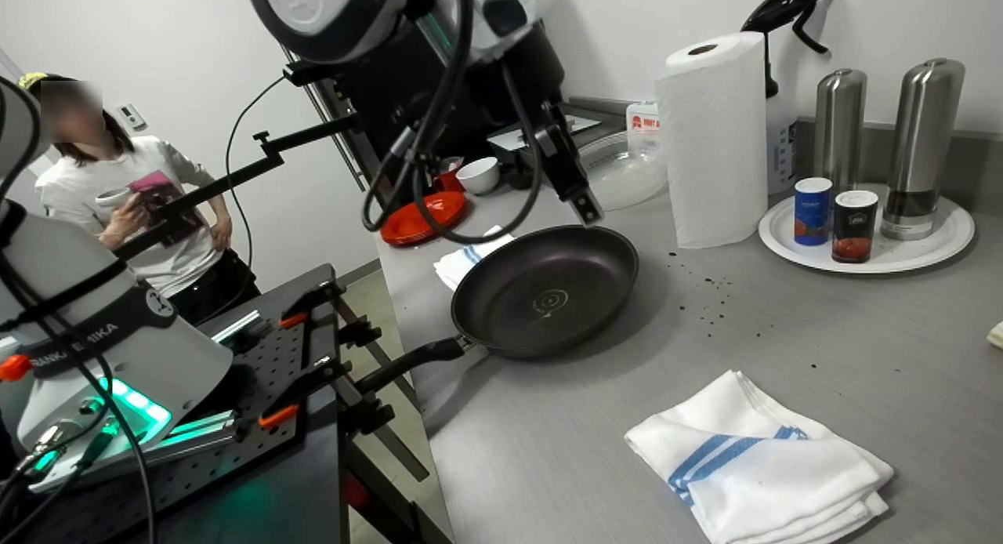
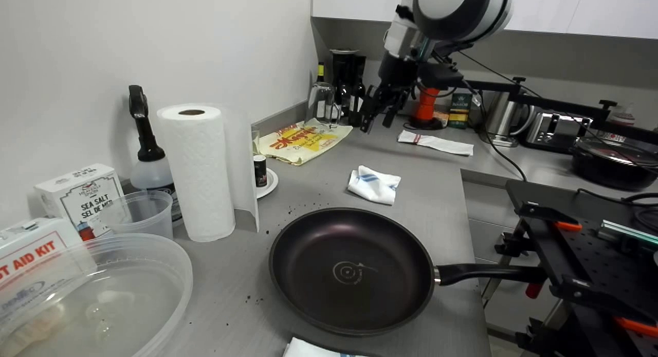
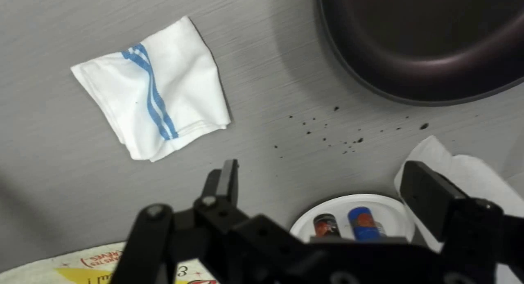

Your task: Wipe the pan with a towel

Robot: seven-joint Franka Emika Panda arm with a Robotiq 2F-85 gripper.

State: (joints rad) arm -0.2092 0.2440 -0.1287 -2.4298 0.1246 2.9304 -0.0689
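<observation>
The black pan (image 1: pixel 548 293) lies on the grey counter, its handle pointing toward the robot's base. It also shows in an exterior view (image 2: pixel 352 272) and at the wrist view's upper right (image 3: pixel 425 38). The folded white towel with blue stripes (image 1: pixel 760 466) lies on the counter apart from the pan; it also shows in an exterior view (image 2: pixel 374 185) and at the wrist view's upper left (image 3: pixel 163 91). My gripper (image 2: pixel 378 123) is open and empty, raised above the counter. It shows in an exterior view (image 1: pixel 586 208) and the wrist view (image 3: pixel 325 169), fingers wide apart.
Another blue-striped white cloth (image 1: pixel 462 262) lies by the pan's opposite side. A paper-towel roll (image 2: pixel 198 174) and a white plate (image 1: pixel 862 254) with shakers stand along the wall. Dark crumbs (image 3: pixel 348 143) lie near the pan. A clear tub (image 2: pixel 118 295) and a yellow bag (image 2: pixel 303 141) are nearby.
</observation>
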